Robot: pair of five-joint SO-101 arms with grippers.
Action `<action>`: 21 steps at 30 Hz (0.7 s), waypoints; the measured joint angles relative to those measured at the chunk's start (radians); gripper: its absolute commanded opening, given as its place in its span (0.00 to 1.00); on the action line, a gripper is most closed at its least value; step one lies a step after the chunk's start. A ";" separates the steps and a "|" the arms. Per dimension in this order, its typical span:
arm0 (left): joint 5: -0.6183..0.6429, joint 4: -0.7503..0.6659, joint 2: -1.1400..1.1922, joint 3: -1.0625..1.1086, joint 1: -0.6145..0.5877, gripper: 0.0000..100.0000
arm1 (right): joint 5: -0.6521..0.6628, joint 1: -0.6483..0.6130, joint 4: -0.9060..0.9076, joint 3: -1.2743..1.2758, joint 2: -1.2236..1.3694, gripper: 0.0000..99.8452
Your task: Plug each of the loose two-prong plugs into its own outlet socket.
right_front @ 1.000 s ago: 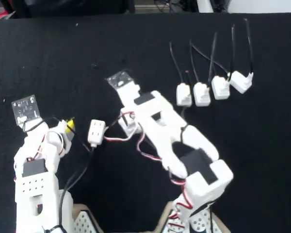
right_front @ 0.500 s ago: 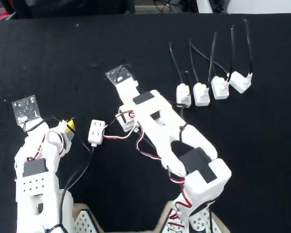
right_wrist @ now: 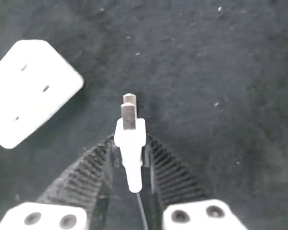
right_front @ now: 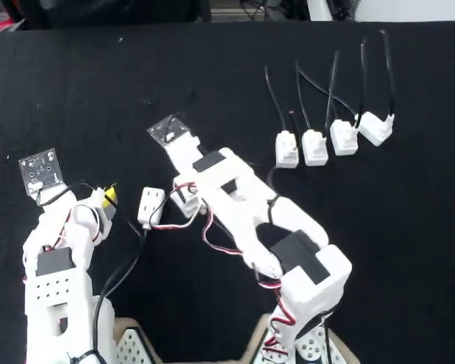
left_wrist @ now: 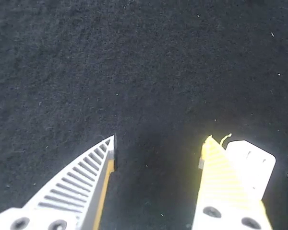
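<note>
- The right gripper (right_wrist: 129, 142) is clamped on a white two-prong plug (right_wrist: 130, 165). Its black ribbed fingers (right_wrist: 170, 173) press the plug body from both sides.
- The plug's two metal prongs (right_wrist: 128, 114) stick out past the fingertips, one stacked behind the other in the right wrist view, and stand free above the table.
- The white outlet block (right_wrist: 31, 93) lies flat near the held plug but apart from it, with narrow slots showing on its upper face.
- In the high view the right arm (right_front: 250, 208) stretches from the near edge toward the middle of the table, and its gripper (right_front: 186, 199) sits just beside the outlet block (right_front: 149, 206).
- A black cable (right_front: 121, 265) runs from the block toward the near edge of the table.
- The left gripper (left_wrist: 158, 141) hangs over bare cloth with its jaws apart and nothing between them.
- Its yellow finger (left_wrist: 221, 177) is just beside one end of the outlet block (left_wrist: 252, 163).
- A row of four white plugs (right_front: 315, 146) lies well apart on the far right side, each trailing a thin black cord (right_front: 334, 83) away from the arms.
- The table (right_front: 76, 91) is covered in black cloth.
</note>
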 measured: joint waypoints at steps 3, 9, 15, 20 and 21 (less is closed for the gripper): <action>0.000 0.000 0.000 0.000 0.000 0.29 | -0.002 0.000 0.002 0.000 0.000 0.01; 0.000 0.000 0.000 0.000 0.000 0.29 | 0.000 0.002 0.048 0.015 -0.046 0.01; 0.000 0.000 0.000 0.000 0.000 0.29 | 0.000 -0.032 -0.051 0.272 -0.311 0.01; 0.000 0.000 0.000 0.000 0.000 0.29 | -0.002 -0.052 -0.304 0.483 -0.506 0.01; 0.000 0.000 0.000 0.000 0.003 0.29 | -0.002 -0.064 -0.353 0.511 -0.523 0.01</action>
